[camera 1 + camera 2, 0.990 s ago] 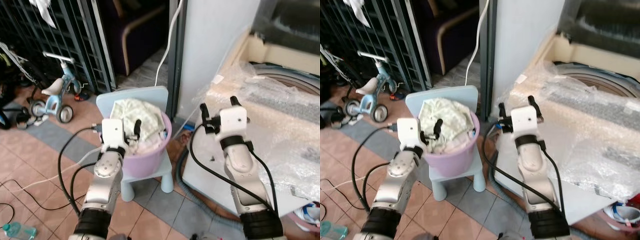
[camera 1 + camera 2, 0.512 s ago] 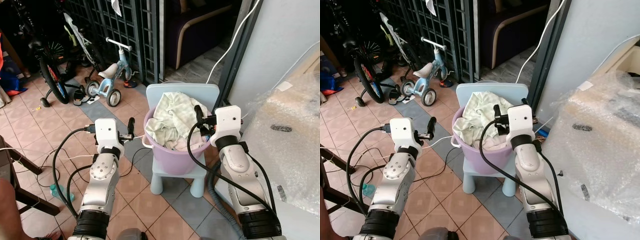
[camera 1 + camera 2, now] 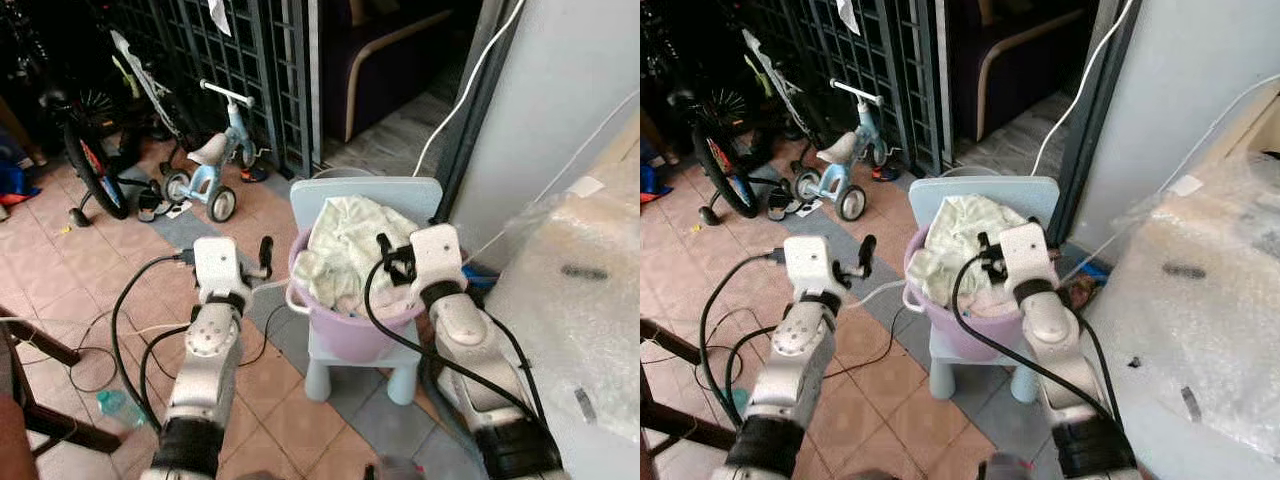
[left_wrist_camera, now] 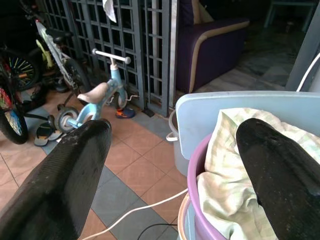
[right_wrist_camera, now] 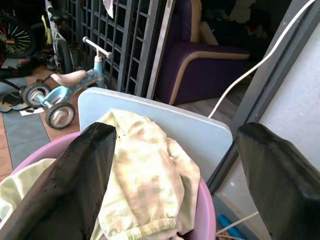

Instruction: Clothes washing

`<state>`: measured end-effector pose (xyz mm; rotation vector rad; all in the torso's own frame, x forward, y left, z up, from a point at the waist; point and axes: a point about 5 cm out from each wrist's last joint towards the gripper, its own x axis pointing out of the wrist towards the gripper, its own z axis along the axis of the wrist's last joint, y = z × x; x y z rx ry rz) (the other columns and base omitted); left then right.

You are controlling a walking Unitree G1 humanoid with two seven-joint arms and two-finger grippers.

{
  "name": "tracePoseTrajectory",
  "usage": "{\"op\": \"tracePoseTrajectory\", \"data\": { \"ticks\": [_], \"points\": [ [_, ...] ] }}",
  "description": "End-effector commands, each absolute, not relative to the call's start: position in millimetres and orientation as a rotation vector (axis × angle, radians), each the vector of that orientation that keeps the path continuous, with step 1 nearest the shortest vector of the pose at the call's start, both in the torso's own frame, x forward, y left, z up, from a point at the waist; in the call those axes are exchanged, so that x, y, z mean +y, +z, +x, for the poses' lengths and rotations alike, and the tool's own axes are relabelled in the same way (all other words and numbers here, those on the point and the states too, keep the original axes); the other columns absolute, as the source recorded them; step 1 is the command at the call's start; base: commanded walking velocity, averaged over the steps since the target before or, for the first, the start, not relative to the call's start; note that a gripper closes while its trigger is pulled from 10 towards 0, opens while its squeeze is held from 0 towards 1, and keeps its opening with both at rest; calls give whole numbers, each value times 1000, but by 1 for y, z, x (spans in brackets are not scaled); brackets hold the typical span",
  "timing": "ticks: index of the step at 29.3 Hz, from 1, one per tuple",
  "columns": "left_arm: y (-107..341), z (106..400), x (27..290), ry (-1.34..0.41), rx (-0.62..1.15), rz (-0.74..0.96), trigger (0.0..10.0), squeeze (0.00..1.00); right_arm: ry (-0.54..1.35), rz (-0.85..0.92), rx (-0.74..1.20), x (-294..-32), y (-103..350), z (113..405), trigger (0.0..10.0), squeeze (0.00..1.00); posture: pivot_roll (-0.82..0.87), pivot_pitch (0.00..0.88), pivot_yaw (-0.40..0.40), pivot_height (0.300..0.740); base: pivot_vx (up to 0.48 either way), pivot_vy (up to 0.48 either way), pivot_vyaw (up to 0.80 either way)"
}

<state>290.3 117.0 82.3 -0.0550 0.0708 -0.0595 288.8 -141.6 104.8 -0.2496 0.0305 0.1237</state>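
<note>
One bubble-wrapped washing machine is standing at right. One pale blue chair is carrying a purple basket of pale clothes. Left gripper is hovering just left, fingers spread; right gripper is hanging over it, fingers parted. No legible writing.

Pale crumpled clothes heaped in purple tub on small chair

My left claw and right claw: matt black fingers, finely grained. Basin: smooth lilac plastic. Laundry: soft crumpled cloth, pale yellow-green. Chair: matt pale-blue plastic. Floor: terracotta tile. Bubble wrap: glossy, clear.
</note>
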Motion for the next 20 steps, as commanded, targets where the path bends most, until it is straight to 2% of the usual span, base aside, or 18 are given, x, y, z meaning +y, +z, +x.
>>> {"op": "tracePoseTrajectory", "data": {
  "ticks": [1, 6, 11, 18, 20],
  "points": [
    [82, 289, 124, -32, 70, -47, 10000, 0, 154, -224, -1, -131, 112, 291, 10000, 0, -33, 0, 46, 740, 439, 0, 0],
    [79, 288, 123, -33, 92, -46, 10000, 0, 156, -253, 25, -133, 111, 294, 10000, 0, -31, 0, 44, 740, 467, 0, 0],
    [74, 286, 122, -42, 120, 2, 10000, 0, 116, -357, 168, -142, 87, 295, 10000, 0, -22, 0, 39, 740, 341, 0, 0],
    [72, 281, 127, -27, 135, 6, 10000, 0, 84, -381, 230, -147, 78, 296, 10000, 0, -11, 0, 33, 740, 461, 0, 0],
    [73, 280, 127, -19, 138, -20, 10000, 0, 95, -394, 294, -147, 69, 294, 10000, 0, -7, 0, 30, 740, 122, 0, 0]
  ]
}}
